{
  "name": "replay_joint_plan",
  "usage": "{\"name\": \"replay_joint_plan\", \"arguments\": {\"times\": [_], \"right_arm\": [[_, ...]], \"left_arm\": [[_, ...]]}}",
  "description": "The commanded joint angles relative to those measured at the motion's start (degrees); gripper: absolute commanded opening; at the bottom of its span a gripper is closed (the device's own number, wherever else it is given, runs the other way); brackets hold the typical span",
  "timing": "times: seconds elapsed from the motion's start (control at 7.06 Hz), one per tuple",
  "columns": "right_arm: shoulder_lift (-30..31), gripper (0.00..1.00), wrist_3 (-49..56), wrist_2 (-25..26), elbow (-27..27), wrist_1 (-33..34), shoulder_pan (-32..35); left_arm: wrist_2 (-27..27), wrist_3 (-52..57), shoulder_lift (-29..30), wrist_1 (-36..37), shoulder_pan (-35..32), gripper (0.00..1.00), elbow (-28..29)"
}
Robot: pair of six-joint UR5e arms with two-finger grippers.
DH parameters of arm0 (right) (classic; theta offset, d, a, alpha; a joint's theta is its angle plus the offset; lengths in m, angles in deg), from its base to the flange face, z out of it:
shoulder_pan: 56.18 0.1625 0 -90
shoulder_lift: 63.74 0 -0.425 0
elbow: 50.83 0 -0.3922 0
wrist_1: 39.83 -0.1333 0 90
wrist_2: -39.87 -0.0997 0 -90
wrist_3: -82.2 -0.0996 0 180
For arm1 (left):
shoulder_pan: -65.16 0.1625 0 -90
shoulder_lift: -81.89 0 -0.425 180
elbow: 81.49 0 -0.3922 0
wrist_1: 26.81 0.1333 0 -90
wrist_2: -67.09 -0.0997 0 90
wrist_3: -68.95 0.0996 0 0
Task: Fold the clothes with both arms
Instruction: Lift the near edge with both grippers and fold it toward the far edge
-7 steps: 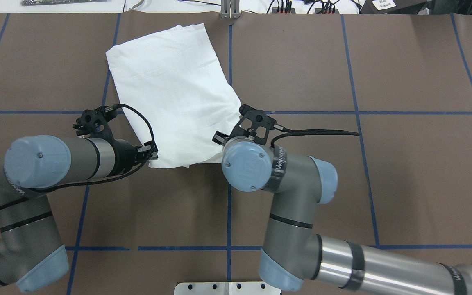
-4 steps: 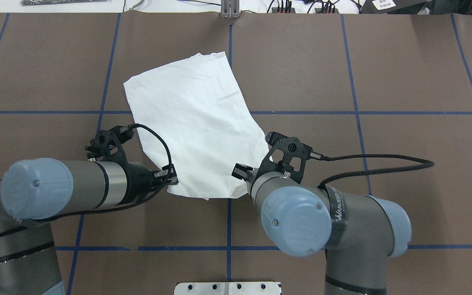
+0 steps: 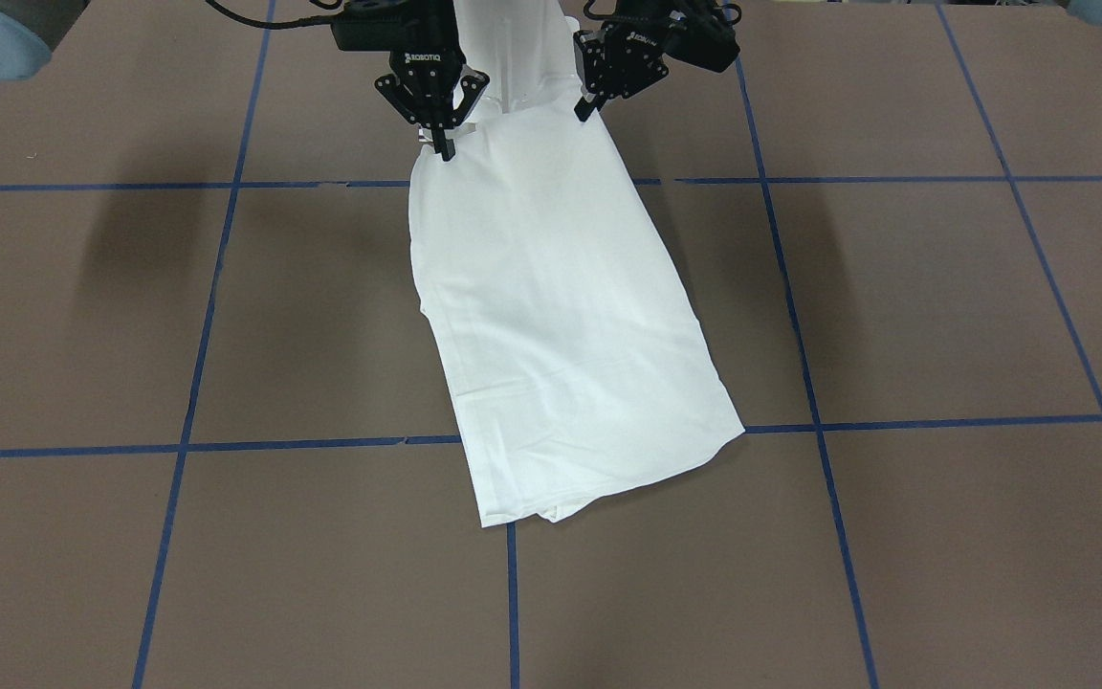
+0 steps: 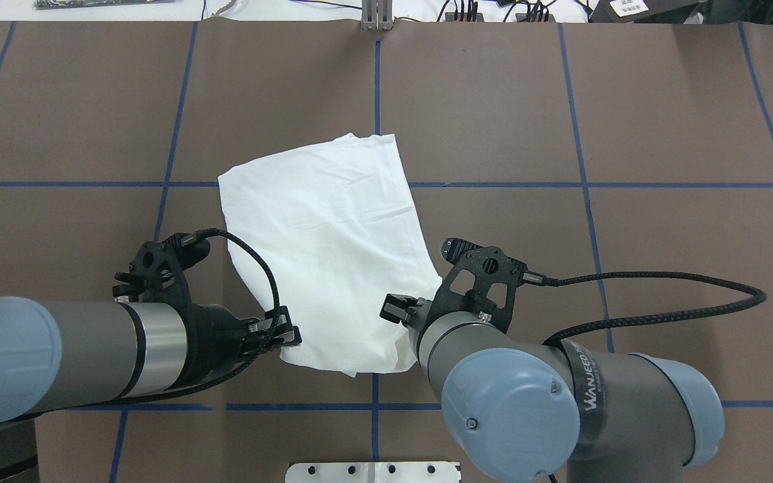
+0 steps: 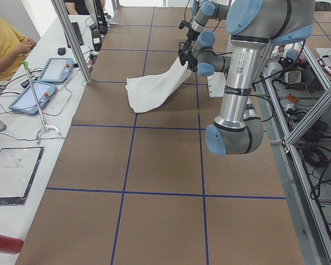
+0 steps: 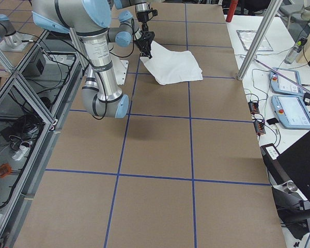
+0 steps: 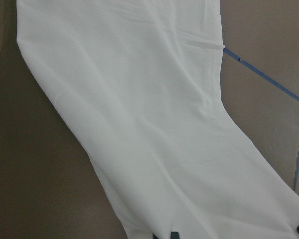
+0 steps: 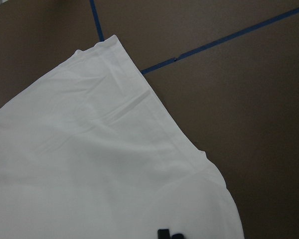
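Note:
The clothes (image 4: 326,235) are one white garment, folded into a long panel with its plain side up, and no print shows. It lies on the brown table and rises at the end nearest the robot. My left gripper (image 4: 288,335) is shut on that end's left corner, also seen in the front-facing view as the right-hand gripper. My right gripper (image 3: 443,145) is shut on the other near corner; from overhead its own wrist mostly hides it. The far end of the clothes (image 3: 599,459) rests flat.
Blue tape lines (image 4: 375,80) grid the brown table cover. A white pedestal plate (image 4: 373,471) sits at the near edge between the arms. Off the table's far side stand metal posts (image 5: 71,38), tablets (image 5: 36,94) and a seated person (image 5: 5,44).
Both arms have drawn back toward the robot's base, dragging the garment with them. Its far end has slid from near the table's far edge to close to the far blue cross line.

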Motion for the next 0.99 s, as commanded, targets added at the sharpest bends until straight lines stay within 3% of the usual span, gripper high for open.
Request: {"name": "replay_joint_plan", "arguments": {"times": [0.0,0.42,0.85], "right_arm": [[-4.4,0.00,2.7,0.2,5.0,-0.2,2.7],[-11.6,0.00,3.4,0.0,16.3,-3.7,7.8],[-21.0,0.00,6.3,-0.4,35.1,-12.5,13.5]], "left_arm": [[0.1,0.7,0.3,1.4,-1.4,0.00,0.2],[0.1,5.3,0.7,1.4,-10.4,0.00,5.5],[0.3,13.9,6.4,1.4,-20.2,0.00,17.2]]}}
